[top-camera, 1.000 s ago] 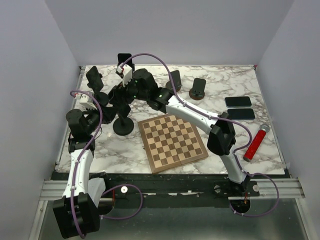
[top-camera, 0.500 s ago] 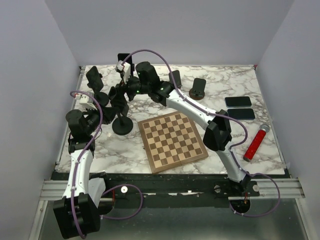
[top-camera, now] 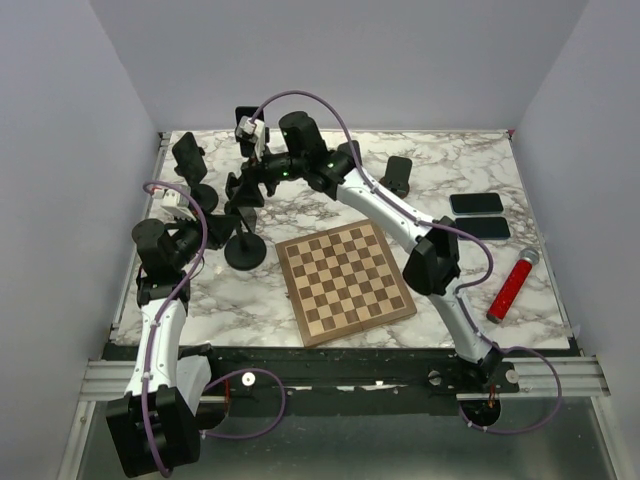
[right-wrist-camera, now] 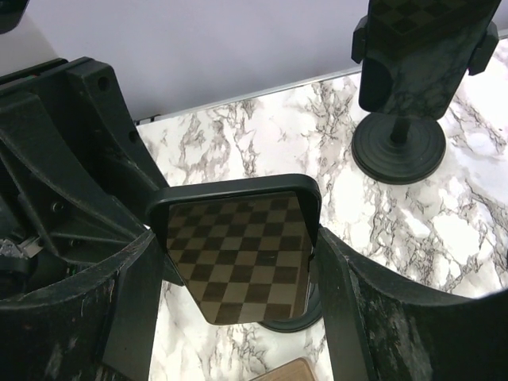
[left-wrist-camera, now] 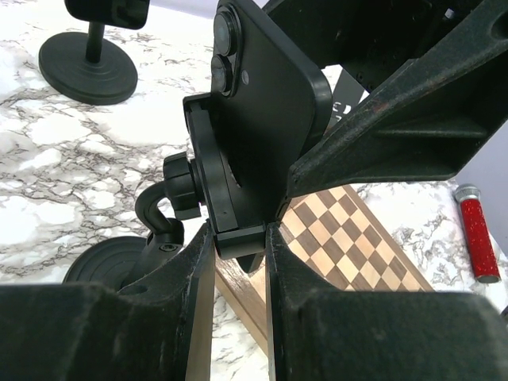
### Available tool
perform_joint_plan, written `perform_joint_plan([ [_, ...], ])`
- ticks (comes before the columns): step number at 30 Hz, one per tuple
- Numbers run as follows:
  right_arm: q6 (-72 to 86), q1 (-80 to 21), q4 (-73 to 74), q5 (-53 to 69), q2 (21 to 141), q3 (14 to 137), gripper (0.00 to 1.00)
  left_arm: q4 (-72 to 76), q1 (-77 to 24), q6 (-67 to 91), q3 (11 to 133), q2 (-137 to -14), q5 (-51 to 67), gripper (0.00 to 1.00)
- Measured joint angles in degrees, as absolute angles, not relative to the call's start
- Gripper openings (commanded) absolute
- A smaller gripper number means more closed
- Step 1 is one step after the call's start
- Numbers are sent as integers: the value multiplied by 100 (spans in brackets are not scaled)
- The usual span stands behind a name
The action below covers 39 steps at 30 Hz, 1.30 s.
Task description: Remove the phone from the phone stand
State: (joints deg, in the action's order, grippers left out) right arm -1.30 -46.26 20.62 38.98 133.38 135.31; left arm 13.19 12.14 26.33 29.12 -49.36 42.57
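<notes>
Sitting upright in the stand's cradle, the phone [left-wrist-camera: 266, 103] is showing you a matte black back with rounded corners and two round lenses near its top. From the right wrist, its glossy screen is mirroring a checkered pattern. The stand [left-wrist-camera: 198, 171] is carrying it in a black plastic cradle with a lip under the phone's lower edge. A ball joint and a curved neck are joining that cradle to a round, flat base on the table [left-wrist-camera: 48, 151], which is white marble veined with grey.

Your right gripper [right-wrist-camera: 236, 242] is clasping the phone. Its two broad, dark, scuffed fingers are pressing on the phone's long edges, one on each side, with the screen facing the wrist camera. Your left gripper [left-wrist-camera: 238, 238] is sitting below and pinching the cradle's lower lip between its fingers, just under the phone.

From above, you are seeing both grippers meeting at the stand in the table's left rear part. A wooden board [top-camera: 345, 282] of light and dark squares is lying flat just right of the stand's base. A red cylinder [top-camera: 510, 285] is lying well apart, near the right edge.
</notes>
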Motion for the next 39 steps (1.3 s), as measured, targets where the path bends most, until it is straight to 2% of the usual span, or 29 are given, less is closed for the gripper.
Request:
perform_joint_plan([
  [8,176,-4504,2040,4335,13428,13631,1,1319,1232,2591,2930,-4989,4265,0],
  [13,845,-4412,1374,4405,13078,12829,1,1332,1225,2685,3048,-5170,4248,0],
  [25,2604,-4176,740,4263,12564,12420,1,1007,1175,3142,3138,-5137,3562,0],
  [34,2366,-4042,1785,2958,10947,11773,1,-165,1243,2764,3380,-4582,2344,0],
  [39,2069,-3933,2307,2110,10136,11146,1,-788,1721,2512,3476,-4252,1765,0],
])
